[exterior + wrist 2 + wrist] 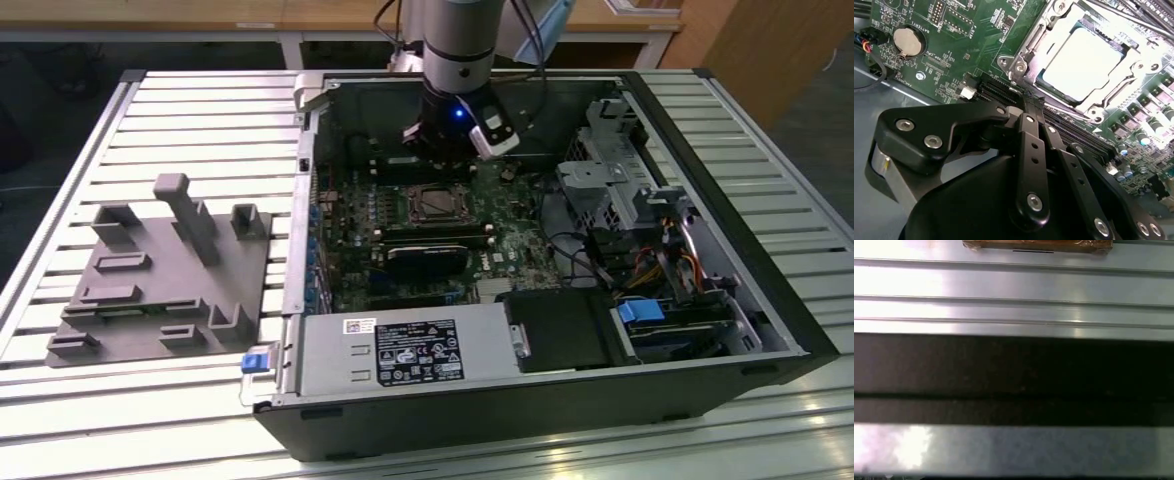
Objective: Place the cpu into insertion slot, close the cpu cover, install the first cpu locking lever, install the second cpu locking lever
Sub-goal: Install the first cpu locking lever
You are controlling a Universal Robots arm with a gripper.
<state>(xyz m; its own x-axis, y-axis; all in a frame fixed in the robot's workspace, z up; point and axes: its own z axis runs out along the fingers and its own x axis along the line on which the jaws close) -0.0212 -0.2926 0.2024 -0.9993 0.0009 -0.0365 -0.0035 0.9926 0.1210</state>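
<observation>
The cpu (1081, 57), a pale silver square, lies in the insertion slot (434, 203) on the green board inside the open computer case. The cpu cover (1051, 22), a shiny metal frame, lies flat around it, and the chip's top shows through its window. My gripper (442, 160) hangs low in the case just behind the socket. In the second wrist view my gripper (1023, 100) is shut with nothing held, its tips down at the socket's corner (1013, 65). I cannot tell how the locking levers stand.
A black part (427, 262) sits in front of the socket. Long black slots (996, 90) run beside my fingertips, and a coin battery (906, 41) lies further off. Drive cages and cables (627, 200) crowd the exterior view's right. A grey fixture (160, 270) stands on the slatted table.
</observation>
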